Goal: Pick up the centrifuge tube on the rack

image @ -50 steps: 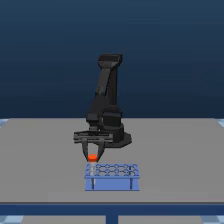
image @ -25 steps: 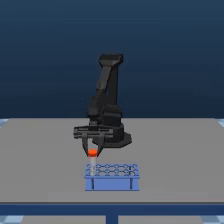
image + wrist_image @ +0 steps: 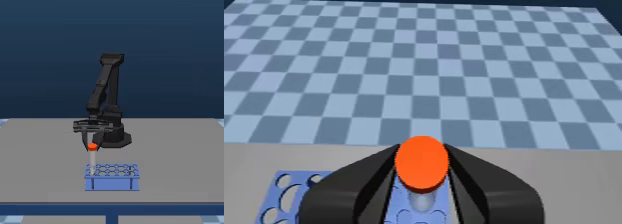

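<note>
- Gripper of the black six-joint arm is seen pinched on the round orange-red cap of the thin, pale translucent centrifuge tube; in the wrist view the dark fingers are pressed against both sides of the cap.
- The tube is held upright above the small blue rectangular rack with rows of round holes, at the end towards the exterior view's left.
- Its lower tip is seen at the level of the top plate; whether it is inside a hole cannot be told.
- The rack is set on the grey table, in front of the arm's base.
</note>
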`<state>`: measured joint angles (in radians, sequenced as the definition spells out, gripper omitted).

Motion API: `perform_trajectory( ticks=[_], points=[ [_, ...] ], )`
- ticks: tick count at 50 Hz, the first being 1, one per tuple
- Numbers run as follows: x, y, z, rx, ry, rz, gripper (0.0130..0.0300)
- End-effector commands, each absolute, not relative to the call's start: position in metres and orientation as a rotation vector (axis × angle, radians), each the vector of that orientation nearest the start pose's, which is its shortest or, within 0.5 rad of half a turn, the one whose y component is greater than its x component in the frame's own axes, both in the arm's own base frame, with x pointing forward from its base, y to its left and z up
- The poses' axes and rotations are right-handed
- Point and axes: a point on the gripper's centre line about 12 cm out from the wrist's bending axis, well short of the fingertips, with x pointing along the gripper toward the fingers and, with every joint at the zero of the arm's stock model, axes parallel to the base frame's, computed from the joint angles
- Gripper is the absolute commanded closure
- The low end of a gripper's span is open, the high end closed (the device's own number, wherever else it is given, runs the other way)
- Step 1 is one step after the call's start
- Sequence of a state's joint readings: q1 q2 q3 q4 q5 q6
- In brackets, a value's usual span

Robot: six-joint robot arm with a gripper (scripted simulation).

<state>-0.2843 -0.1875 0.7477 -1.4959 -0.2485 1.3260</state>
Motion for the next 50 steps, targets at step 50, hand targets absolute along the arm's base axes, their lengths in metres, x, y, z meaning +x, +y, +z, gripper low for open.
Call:
perform_trajectory(
  ticks=[50],
  points=[
    [0.349,-0.072,0.261,0.000,0.524,-0.001,0.0300]
  ],
)
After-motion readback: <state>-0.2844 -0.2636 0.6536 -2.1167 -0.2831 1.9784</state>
